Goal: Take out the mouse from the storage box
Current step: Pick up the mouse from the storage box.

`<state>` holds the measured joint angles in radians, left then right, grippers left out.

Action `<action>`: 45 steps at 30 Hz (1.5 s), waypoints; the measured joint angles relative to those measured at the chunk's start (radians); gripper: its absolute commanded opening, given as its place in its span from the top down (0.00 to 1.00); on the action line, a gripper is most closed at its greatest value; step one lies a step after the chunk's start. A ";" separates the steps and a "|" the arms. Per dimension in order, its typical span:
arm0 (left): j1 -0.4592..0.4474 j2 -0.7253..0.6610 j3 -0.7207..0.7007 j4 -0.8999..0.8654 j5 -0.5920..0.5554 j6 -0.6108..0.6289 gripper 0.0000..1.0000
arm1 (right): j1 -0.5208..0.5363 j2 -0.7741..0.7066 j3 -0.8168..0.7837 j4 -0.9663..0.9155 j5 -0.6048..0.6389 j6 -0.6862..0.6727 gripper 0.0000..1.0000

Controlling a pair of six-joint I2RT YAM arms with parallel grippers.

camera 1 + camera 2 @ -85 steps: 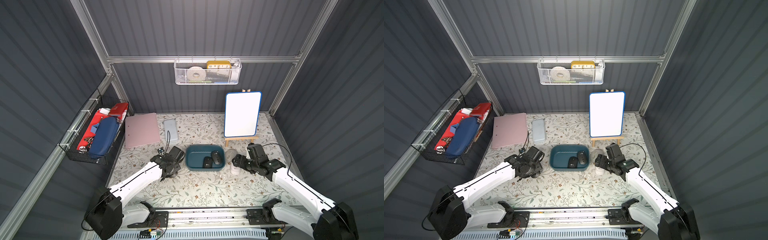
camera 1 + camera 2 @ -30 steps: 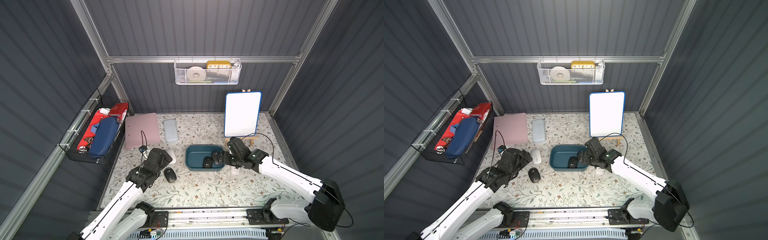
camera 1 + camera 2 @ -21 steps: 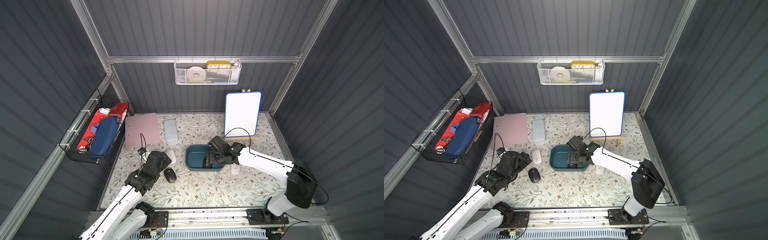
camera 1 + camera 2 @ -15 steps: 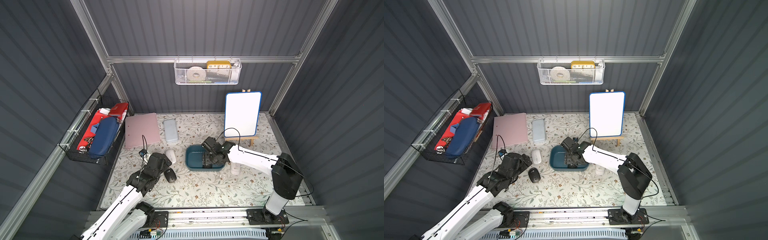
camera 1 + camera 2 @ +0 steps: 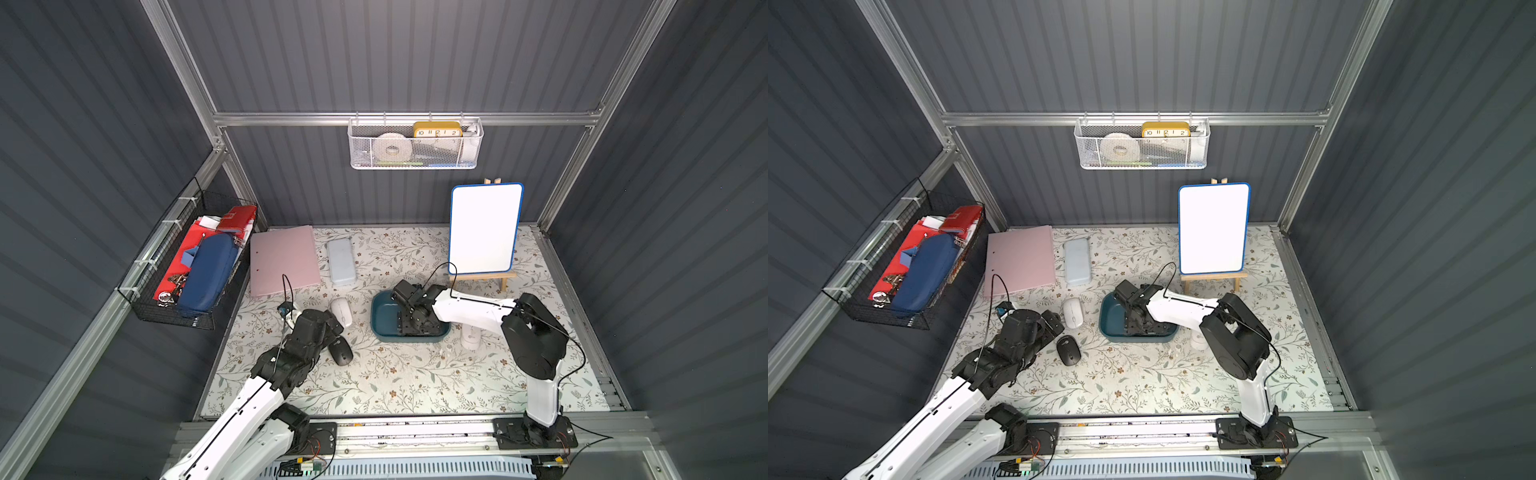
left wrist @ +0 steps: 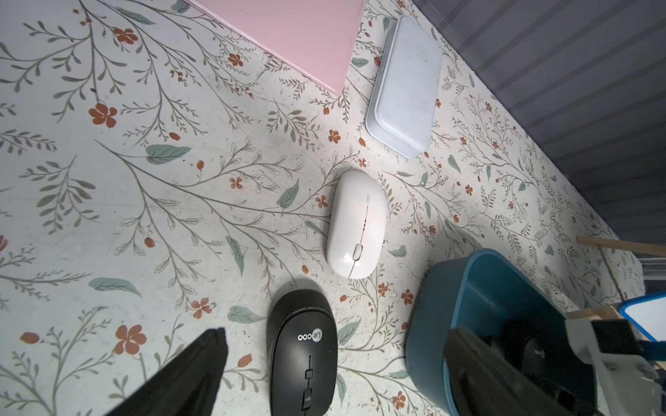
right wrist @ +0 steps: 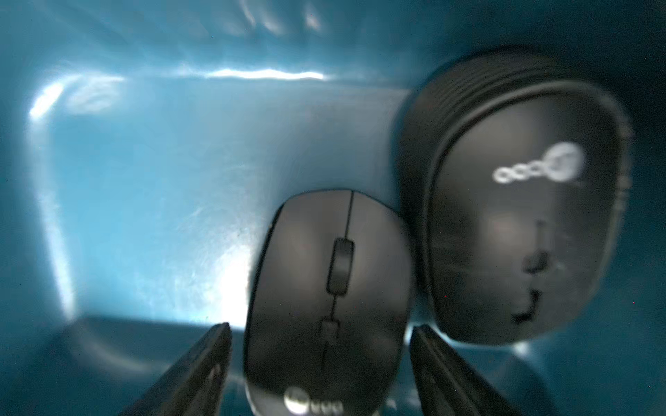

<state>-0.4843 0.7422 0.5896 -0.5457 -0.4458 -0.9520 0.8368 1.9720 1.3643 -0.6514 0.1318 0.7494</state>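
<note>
- Mouse (image 7: 328,299) — small, black, matte plastic — lies in the dark teal plastic storage box (image 7: 144,180), with the right gripper (image 7: 320,326) astride it, jaws spread.
- Left gripper (image 6: 335,331) spread wide above the floral tabletop (image 6: 144,223).

A floral tabletop (image 5: 415,382) carries a pink folder (image 5: 284,259) at its back left, with a flat pale-blue case (image 5: 341,262) just beside it. Back right, a blue-rimmed whiteboard (image 5: 484,228) leans on a wooden easel (image 5: 482,275). A small white mouse lies nearer the front. A white mesh basket (image 5: 361,154) on the rear rail holds a tape roll (image 5: 390,147) and a yellow clock (image 5: 437,129). A black wire basket (image 5: 174,311) on the side wall holds a navy pouch (image 5: 205,272).
</note>
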 measured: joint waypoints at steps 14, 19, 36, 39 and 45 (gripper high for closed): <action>0.000 -0.006 -0.011 0.004 0.000 0.002 0.01 | 0.017 0.101 0.160 -0.009 -0.037 -0.026 0.22; 0.000 -0.005 -0.011 0.004 0.000 0.002 0.01 | 0.016 0.104 0.160 -0.023 -0.031 -0.057 0.21; 0.000 0.024 -0.011 0.011 0.000 0.002 0.01 | 0.025 0.141 0.180 -0.053 -0.023 -0.117 0.33; 0.000 0.034 -0.011 0.014 0.000 0.002 0.01 | 0.028 0.140 0.180 -0.057 -0.022 -0.117 0.42; 0.000 0.048 -0.011 0.026 0.000 0.002 0.01 | 0.034 0.117 0.174 -0.066 -0.021 -0.120 0.53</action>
<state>-0.4843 0.7902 0.5785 -0.5201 -0.4454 -0.9497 0.8707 2.0888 1.5383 -0.7177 0.1104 0.6292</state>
